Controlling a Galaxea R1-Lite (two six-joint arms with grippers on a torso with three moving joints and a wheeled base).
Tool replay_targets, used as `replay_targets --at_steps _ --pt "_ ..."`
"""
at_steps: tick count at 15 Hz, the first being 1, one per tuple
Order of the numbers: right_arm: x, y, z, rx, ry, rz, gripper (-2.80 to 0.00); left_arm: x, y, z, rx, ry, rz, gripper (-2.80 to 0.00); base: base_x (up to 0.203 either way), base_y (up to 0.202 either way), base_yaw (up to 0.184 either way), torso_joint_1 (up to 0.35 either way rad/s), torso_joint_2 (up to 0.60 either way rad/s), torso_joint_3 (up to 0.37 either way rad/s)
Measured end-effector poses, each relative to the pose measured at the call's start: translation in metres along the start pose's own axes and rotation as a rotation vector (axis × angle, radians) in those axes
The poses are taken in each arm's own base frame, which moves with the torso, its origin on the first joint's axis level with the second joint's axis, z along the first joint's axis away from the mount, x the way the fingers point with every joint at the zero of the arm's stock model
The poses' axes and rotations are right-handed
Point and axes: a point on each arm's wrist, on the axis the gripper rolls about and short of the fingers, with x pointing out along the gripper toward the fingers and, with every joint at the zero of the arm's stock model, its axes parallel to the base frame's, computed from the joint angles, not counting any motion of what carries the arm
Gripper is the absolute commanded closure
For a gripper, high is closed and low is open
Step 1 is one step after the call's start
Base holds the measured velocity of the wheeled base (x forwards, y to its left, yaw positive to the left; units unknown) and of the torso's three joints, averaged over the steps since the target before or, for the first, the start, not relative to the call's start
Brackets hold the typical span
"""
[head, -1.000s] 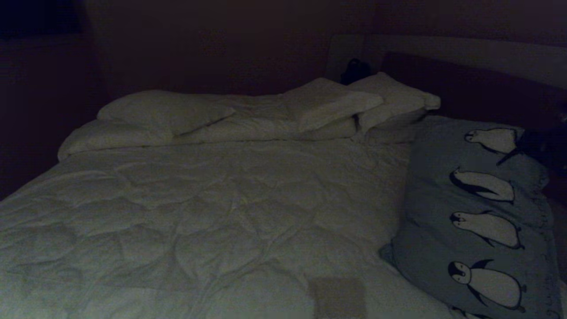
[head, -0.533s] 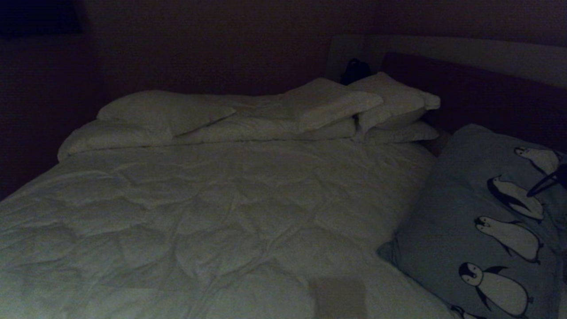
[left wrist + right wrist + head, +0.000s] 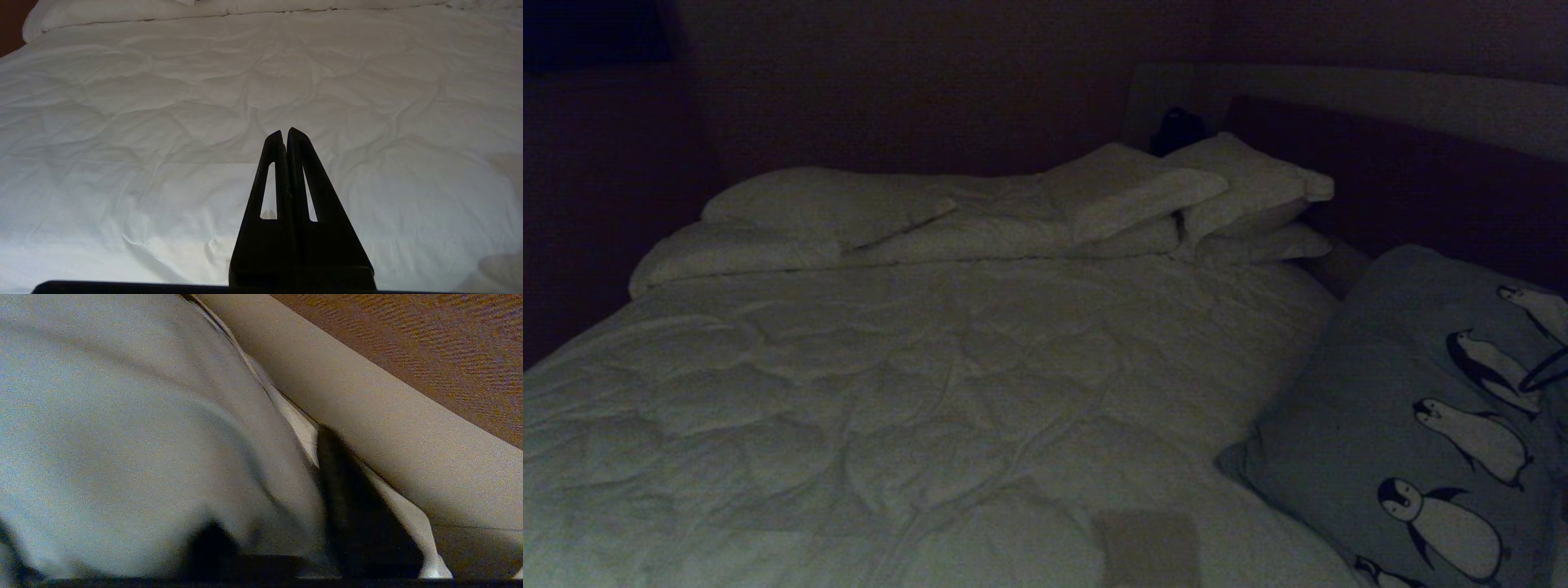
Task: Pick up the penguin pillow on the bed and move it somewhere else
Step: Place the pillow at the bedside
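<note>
Penguin pillow (image 3: 1405, 408) lies at bed's (image 3: 931, 392) right edge, long axis running toward headboard. Right gripper (image 3: 261, 555) pressed against its fabric, nearer arm; fingers partly open, can't tell grip. Left gripper (image 3: 286, 134) closed, empty, over duvet, well apart.

Bed (image 3: 915, 384): broad span of wrinkled white duvet (image 3: 163, 102) lies bare from the near edge to the head end, open to any approach from above. Head end blocked by stacked white pillows (image 3: 1094, 204); a small dark object (image 3: 1176, 131) sits behind them at the headboard (image 3: 1380, 102). Right side taken up by the penguin pillow (image 3: 1380, 408), leaning at the bed's edge. In the right wrist view, grey-blue fabric crowds against the pale padded frame (image 3: 367, 416), leaving only a narrow dark gap.
</note>
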Motion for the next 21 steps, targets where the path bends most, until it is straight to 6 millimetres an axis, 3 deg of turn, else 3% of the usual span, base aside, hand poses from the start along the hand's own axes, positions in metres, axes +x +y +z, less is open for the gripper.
replay_targets --at_steps 3,9,11,14,17,18,21 --pt "-0.024 0.001 0.017 0.005 -0.049 0.026 -2.8 0.0 0.0 0.0 0.0 0.0 0.0 0.0 0.0 0.0 0.0 0.0 0.0 0.0" --pt "-0.121 0.019 0.068 -0.02 -0.214 0.133 -2.8 0.0 0.0 0.0 0.0 0.0 0.0 0.0 0.0 0.0 0.0 0.0 0.0 0.0" --pt "-0.142 0.022 0.076 -0.022 -0.24 0.151 -2.8 0.0 0.0 0.0 0.0 0.0 0.0 0.0 0.0 0.0 0.0 0.0 0.0 0.0" --pt "-0.154 0.029 0.076 -0.024 -0.234 0.176 -2.8 0.0 0.0 0.0 0.0 0.0 0.0 0.0 0.0 0.0 0.0 0.0 0.0 0.0" --pt "-0.15 0.059 0.066 -0.053 -0.168 0.252 -2.8 0.0 0.0 0.0 0.0 0.0 0.001 0.0 0.0 0.0 0.0 0.0 0.0 0.0" --pt "-0.148 0.071 0.061 -0.064 -0.141 0.278 0.0 0.0 0.0 0.0 0.0 0.0 0.001 0.0 0.0 0.0 0.0 0.0 0.0 0.0" --pt "-0.14 0.093 0.044 -0.092 -0.035 0.303 0.0 0.0 0.0 0.0 0.0 0.0 0.0 0.0 0.0 0.0 0.0 0.0 0.0 0.0"
